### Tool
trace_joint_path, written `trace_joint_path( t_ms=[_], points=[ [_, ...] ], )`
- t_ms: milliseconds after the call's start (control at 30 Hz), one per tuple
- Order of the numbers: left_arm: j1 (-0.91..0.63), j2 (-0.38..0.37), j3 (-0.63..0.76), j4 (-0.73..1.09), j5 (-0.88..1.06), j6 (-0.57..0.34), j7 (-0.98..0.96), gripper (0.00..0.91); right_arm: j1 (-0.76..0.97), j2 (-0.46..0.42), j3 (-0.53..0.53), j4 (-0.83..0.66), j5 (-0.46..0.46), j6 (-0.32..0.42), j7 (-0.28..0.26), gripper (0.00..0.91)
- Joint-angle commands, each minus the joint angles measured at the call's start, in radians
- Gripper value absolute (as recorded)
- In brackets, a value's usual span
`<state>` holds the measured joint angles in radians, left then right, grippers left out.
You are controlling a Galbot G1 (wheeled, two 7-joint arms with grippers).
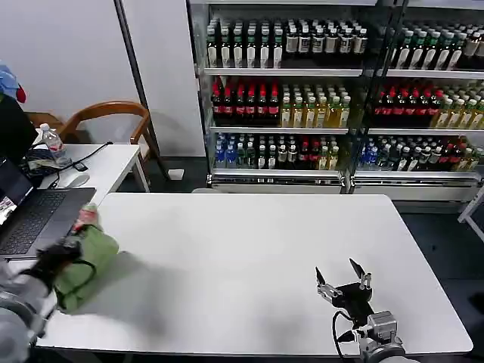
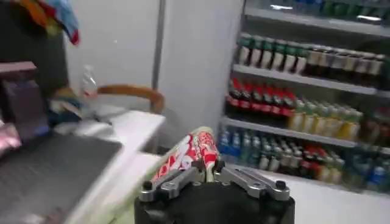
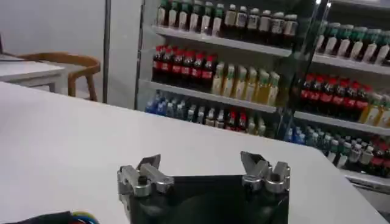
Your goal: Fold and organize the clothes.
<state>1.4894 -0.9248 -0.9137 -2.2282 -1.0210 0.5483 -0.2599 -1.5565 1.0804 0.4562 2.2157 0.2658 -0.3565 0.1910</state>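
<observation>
The green shirt (image 1: 85,265) is held up in a soft bundle over the left end of the white table (image 1: 249,257), close to the edge. A bit of its red-and-white checked print pokes out of the top. The left gripper (image 1: 66,251) is right on the bundle, and in the left wrist view its fingers (image 2: 183,176) are pinched together on a roll of the checked cloth (image 2: 186,155). So the shirt is held, bunched up, and to me it looks like it is being put away or moved to its spot, not spread out. To do this well, I think the arm should go slow and set the bundle fully on the table, away from the edge, so it does not slide off. It should let go only when the cloth rests flat, or the fold may flop open. The laptop (image 1: 34,219) is just beside the shirt, so the arm needs to keep clear of it. The right gripper (image 1: 344,281) waits far over on the right side of the table, with its fingers spread wide and nothing in them. Behind the table stand shelves of drink bottles (image 1: 302,106), but their labels are too small for me to read any words.
</observation>
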Motion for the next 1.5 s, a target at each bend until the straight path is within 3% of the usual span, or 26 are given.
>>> trace_joint_path(
  t_ms=[33,300,600,633,667,1067,1300,1367,1400,1500],
  points=[
    [-0.112,-0.377,0.879,0.001,0.478,-0.098,0.051,0.040,-0.012,-0.001,0.022,-0.002,0.000,0.005,0.001,0.907],
    [-0.212,-0.400,0.864,0.030,0.484,-0.096,0.051,0.040,0.006,0.009,-0.001,-0.025,-0.005,0.011,-0.001,0.907],
    [-0.363,-0.492,0.859,0.162,0.425,-0.088,-0.079,0.050,0.045,-0.021,0.038,-0.027,0.012,0.004,-0.009,0.907],
    [-0.365,-0.498,0.863,0.169,0.428,-0.085,-0.087,0.212,0.052,-0.023,0.043,-0.030,0.013,0.005,-0.012,0.907],
    [-0.369,-0.505,0.866,0.175,0.424,-0.080,-0.089,0.907,0.064,-0.029,0.054,-0.035,0.020,0.006,-0.018,0.907],
    [-0.394,-0.581,0.928,0.094,0.420,-0.111,-0.031,0.907,0.142,-0.036,0.072,-0.068,0.035,-0.005,-0.036,0.907],
    [-0.363,-0.472,0.808,0.032,0.504,-0.144,0.051,0.907,0.160,-0.017,0.051,-0.102,0.015,0.006,-0.037,0.907],
    [-0.346,-0.409,0.706,0.049,0.576,-0.183,0.121,0.907,0.177,-0.015,0.038,-0.110,0.008,0.019,-0.027,0.907],
    [-0.331,-0.363,0.613,0.070,0.607,-0.202,0.168,0.907,0.188,-0.013,0.025,-0.122,0.007,0.061,-0.021,0.907],
    [-0.285,-0.269,0.409,0.140,0.628,-0.275,0.276,0.907,0.239,0.000,0.006,-0.158,-0.023,0.068,-0.035,0.907]
  ],
)
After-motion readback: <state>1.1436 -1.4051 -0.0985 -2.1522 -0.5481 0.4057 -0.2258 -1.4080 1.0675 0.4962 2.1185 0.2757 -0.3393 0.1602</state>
